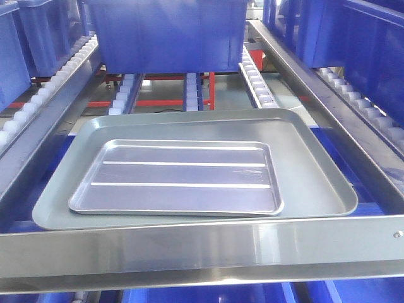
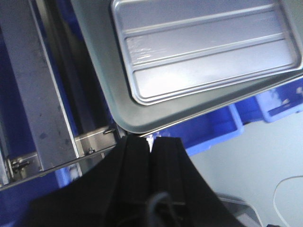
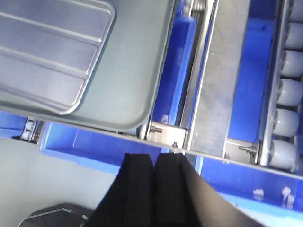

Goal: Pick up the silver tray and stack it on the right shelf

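Grippers first: left gripper (image 2: pixel 151 142), black, fingers pressed together with only a sliver of light between them, holding nothing, tips just below the corner of the grey tray (image 2: pixel 102 71). Right gripper (image 3: pixel 154 161), black, fingers likewise closed on nothing, tips near a steel bracket (image 3: pixel 163 132) of the frame.

Front bar (image 1: pixel 202 243): broad, shiny steel, spanning the front view, part of the shelf (image 1: pixel 353 139).

Grey tray: large, dull, smooth-floored, lying behind the bar on the shelf.

Silver tray (image 1: pixel 180 177): shiny, two long ribs across its floor, rounded corners, lying flat inside the grey tray, set toward its left side.

Rollers (image 1: pixel 255 79): small, white, in rails running back.

Blue bin (image 1: pixel 167 31): on the rails beyond the trays; further blue bins at either side.
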### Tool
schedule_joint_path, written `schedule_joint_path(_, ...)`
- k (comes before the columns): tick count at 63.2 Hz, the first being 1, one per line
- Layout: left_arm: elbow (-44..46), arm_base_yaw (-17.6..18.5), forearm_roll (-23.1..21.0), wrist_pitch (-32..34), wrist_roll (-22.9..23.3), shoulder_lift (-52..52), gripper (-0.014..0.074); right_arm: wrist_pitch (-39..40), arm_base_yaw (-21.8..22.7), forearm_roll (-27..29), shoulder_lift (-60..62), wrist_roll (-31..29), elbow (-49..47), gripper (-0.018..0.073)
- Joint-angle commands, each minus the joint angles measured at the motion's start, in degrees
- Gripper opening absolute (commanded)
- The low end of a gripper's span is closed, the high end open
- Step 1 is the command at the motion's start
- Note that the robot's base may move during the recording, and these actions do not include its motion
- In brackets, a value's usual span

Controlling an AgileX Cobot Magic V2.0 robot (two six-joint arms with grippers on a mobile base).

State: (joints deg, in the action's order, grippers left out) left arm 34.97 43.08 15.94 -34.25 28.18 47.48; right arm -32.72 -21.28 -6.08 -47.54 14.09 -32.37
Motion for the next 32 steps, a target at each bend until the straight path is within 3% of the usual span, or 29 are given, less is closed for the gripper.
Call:
schedule_joint_path(1, -2.16, 1.16, 1.33, 6.70, 0.08, -6.10, -0.0100, 5.59, -0.01, -1.10, 5.77, -1.75, 1.93, 0.0049)
schedule_joint_path(19, -7.36, 2.01, 1.40, 7.45, 0.08, -24.31, -0.0101, 6.30, -0.01, -1.10, 25.54, -3.47, 5.41, 0.0049)
schedule_joint_path(32, -7.36, 2.01, 0.77, 7.45, 0.08, -29.30, -0.0101, 7.49, -0.01, -1.10, 31.06, -3.47, 5.41, 0.0049)
